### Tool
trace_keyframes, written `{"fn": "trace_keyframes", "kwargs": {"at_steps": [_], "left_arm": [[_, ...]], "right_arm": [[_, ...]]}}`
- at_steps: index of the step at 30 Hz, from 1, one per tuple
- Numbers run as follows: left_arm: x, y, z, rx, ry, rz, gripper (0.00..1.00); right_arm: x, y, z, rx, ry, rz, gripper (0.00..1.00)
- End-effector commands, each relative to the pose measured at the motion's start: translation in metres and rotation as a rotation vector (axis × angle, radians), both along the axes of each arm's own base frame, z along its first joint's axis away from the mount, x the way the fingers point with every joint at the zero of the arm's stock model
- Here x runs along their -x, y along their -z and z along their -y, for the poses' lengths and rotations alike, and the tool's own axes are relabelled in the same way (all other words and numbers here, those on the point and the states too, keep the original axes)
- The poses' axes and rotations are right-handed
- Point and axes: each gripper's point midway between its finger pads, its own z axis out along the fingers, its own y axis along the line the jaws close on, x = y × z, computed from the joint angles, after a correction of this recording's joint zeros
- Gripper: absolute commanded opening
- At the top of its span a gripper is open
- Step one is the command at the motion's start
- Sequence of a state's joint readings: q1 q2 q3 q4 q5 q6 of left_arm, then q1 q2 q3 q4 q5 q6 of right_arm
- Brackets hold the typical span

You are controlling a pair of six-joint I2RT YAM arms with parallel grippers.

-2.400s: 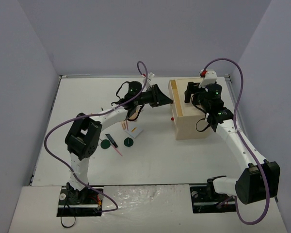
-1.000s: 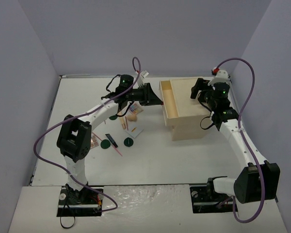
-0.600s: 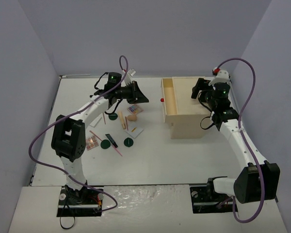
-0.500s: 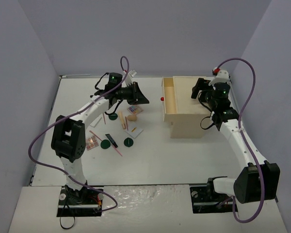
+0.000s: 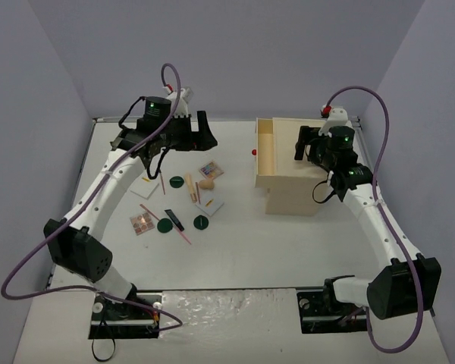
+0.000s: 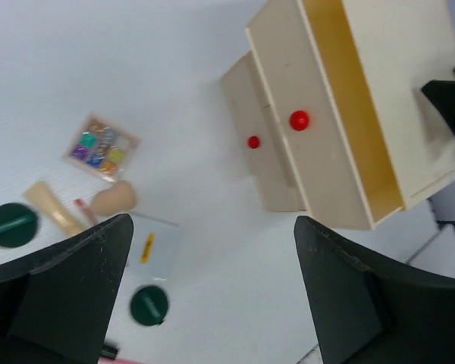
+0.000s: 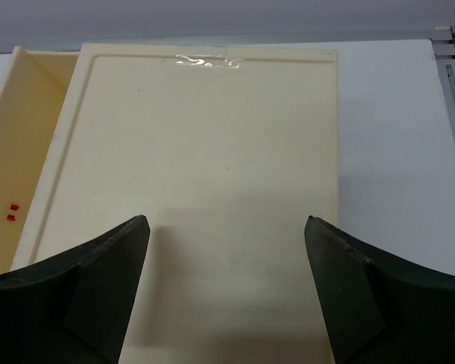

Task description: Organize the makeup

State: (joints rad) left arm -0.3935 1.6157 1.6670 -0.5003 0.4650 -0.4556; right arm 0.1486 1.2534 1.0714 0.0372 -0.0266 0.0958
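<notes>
The makeup lies scattered left of centre: green discs, an eyeshadow palette, a second palette, a beige sponge, white cards, a black tube and a pink pencil. My left gripper hangs open above the table, behind these items and holding nothing. The left wrist view shows the palette, sponge, a card and a disc below the open left gripper. My right gripper is open over the box top.
The beige wooden drawer box stands at the right. Its top drawer is pulled out to the left and its yellow inside shows nothing in it. Red knobs mark the drawer fronts. Grey walls close in the table.
My left gripper has let go of the red knob, opened wide and drawn back to the left and far side. The drawer stays pulled out. The right gripper has opened slightly.
</notes>
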Motion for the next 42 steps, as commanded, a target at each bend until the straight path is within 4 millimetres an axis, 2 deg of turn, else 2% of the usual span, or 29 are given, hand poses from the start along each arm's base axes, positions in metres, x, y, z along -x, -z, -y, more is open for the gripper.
{"fn": "trace_keyframes", "kwargs": {"at_steps": [1, 5, 8, 10, 11, 13, 16, 17, 19, 23, 25, 26, 29, 31, 32, 34, 35, 38, 40, 42], "left_arm": [[0.009, -0.029, -0.070, -0.247, -0.224, 0.132, 0.90], [0.022, -0.029, -0.124, -0.425, -0.387, 0.169, 0.92], [0.032, -0.030, -0.150, -0.499, -0.454, 0.199, 0.92], [0.043, -0.030, -0.169, -0.537, -0.513, 0.223, 0.93], [0.047, -0.022, -0.176, -0.564, -0.529, 0.216, 0.93], [0.056, -0.030, -0.193, -0.569, -0.604, 0.256, 0.94], [0.067, -0.022, -0.214, -0.595, -0.684, 0.273, 0.96], [0.074, -0.024, -0.221, -0.589, -0.713, 0.289, 0.97], [0.082, -0.022, -0.233, -0.596, -0.762, 0.296, 0.97], [0.098, -0.011, -0.255, -0.627, -0.860, 0.300, 0.97], [0.103, -0.003, -0.261, -0.644, -0.877, 0.300, 0.97], [0.105, -0.002, -0.264, -0.637, -0.891, 0.308, 0.97], [0.108, 0.011, -0.270, -0.634, -0.916, 0.295, 0.97], [0.110, 0.013, -0.273, -0.628, -0.932, 0.287, 0.97], [0.110, 0.013, -0.273, -0.626, -0.936, 0.292, 0.97], [0.111, 0.014, -0.276, -0.629, -0.950, 0.289, 0.97], [0.111, 0.014, -0.276, -0.630, -0.949, 0.286, 0.97], [0.110, 0.015, -0.275, -0.623, -0.942, 0.280, 0.97], [0.109, 0.016, -0.274, -0.614, -0.937, 0.277, 0.97], [0.108, 0.017, -0.273, -0.612, -0.934, 0.274, 0.97]], "right_arm": [[0.002, -0.045, -0.027, 0.025, -0.076, 0.082, 0.81], [0.005, -0.052, -0.052, 0.056, -0.093, 0.083, 0.80], [0.003, -0.057, -0.073, 0.075, -0.113, 0.085, 0.77], [0.007, -0.066, -0.103, 0.072, -0.163, 0.106, 0.73], [0.009, -0.069, -0.112, 0.074, -0.175, 0.112, 0.72], [0.011, -0.075, -0.133, 0.089, -0.203, 0.126, 0.69], [0.023, -0.070, -0.180, 0.097, -0.295, 0.116, 0.67], [0.028, -0.068, -0.195, 0.094, -0.327, 0.112, 0.67], [0.038, -0.054, -0.230, 0.103, -0.396, 0.085, 0.65], [0.050, -0.015, -0.285, 0.128, -0.487, 0.017, 0.60], [0.049, 0.000, -0.305, 0.117, -0.511, -0.003, 0.57], [0.048, 0.017, -0.318, 0.123, -0.526, -0.027, 0.56], [0.039, 0.050, -0.347, 0.114, -0.553, -0.062, 0.51], [0.033, 0.080, -0.359, 0.131, -0.546, -0.099, 0.47], [0.031, 0.087, -0.364, 0.129, -0.544, -0.108, 0.45], [0.025, 0.096, -0.375, 0.114, -0.544, -0.108, 0.41], [0.023, 0.108, -0.382, 0.104, -0.550, -0.117, 0.40], [0.016, 0.123, -0.394, 0.092, -0.547, -0.124, 0.39], [0.012, 0.137, -0.399, 0.096, -0.538, -0.137, 0.39], [0.009, 0.142, -0.401, 0.095, -0.523, -0.138, 0.39]]}}
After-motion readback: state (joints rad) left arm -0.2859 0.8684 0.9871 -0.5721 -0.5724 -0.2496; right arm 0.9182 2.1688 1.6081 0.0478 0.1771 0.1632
